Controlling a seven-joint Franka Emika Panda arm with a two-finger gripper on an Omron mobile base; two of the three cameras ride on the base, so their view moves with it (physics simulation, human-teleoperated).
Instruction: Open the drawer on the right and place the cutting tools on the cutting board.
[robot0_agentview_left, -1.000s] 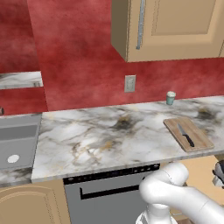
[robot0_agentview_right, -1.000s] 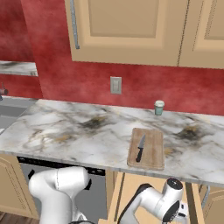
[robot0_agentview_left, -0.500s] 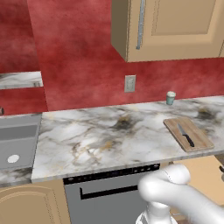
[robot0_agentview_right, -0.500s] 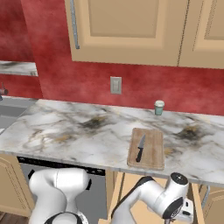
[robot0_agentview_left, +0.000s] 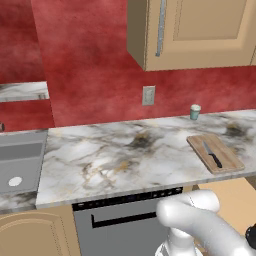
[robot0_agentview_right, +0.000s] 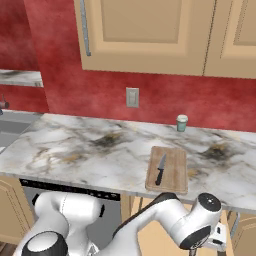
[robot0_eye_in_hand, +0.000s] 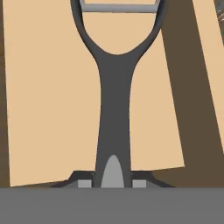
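A marbled tabletop (robot0_agentview_right: 75, 150) spans the kitchen under red walls, and on it the cutting board (robot0_agentview_right: 168, 169) lies flat with the black-handled knife (robot0_agentview_right: 160, 170) already resting along its length. Below the board, the light tan drawer (robot0_agentview_left: 235, 200) stands pulled out, and my arm is raised above it. In the hand view, my jaws (robot0_eye_in_hand: 113, 183) are nearly closed around the butt end of the dark-handled peeler (robot0_eye_in_hand: 114, 105); the handle runs straight up between my fingertips (robot0_eye_in_hand: 84, 183) to the forked head with its metal blade, over the drawer's pale floor. I judge the peeler light and rigid, a smooth slim handle that could pivot or slip in a pinch this far from its head. A hold nearer the middle of the handle would likely carry it steadier. The blade bar is thin and best left untouched.
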